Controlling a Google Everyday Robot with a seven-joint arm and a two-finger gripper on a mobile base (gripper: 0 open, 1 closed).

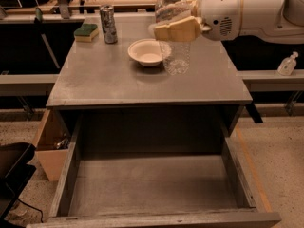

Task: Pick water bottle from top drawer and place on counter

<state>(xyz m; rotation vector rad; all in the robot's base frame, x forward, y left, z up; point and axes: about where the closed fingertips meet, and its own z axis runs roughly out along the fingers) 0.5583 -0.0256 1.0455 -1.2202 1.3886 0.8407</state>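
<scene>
My gripper [176, 23] reaches in from the right and is shut on the clear ribbed water bottle [175, 56], which hangs upright. The bottle's base is well above the grey counter [109, 80], right beside a white bowl [147, 52]. The bottle's cap is cut off by the top edge of the view. The top drawer [152, 182] stands pulled out below the counter's front edge, and its grey bottom is bare.
A silver can [108, 23] and a green and yellow sponge [86, 32] stand at the counter's back left. A white pump dispenser bottle [288, 63] sits on a ledge at the right. A tan wooden box [50, 146] is on the floor at the left.
</scene>
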